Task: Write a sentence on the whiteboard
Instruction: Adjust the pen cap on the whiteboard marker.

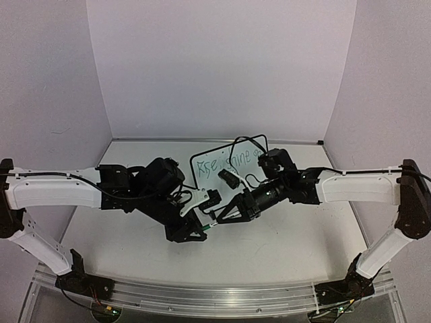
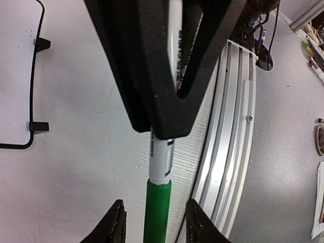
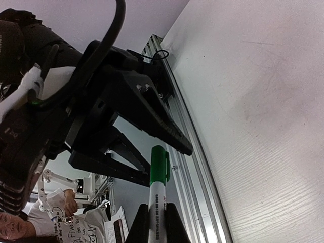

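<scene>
The whiteboard lies on the table at centre back, and the green sentence runs along its top. Its black frame shows at the left of the left wrist view. In front of the board, both grippers meet over a white marker with a green cap. My right gripper is shut on the marker's white body. My left gripper is open, its fingers on either side of the cap with a gap on each side. In the top view the left gripper faces the right gripper.
An aluminium rail runs along the table's near edge. A black cable loops above the whiteboard. White walls close the table at the back and sides. A person and papers are beyond the edge.
</scene>
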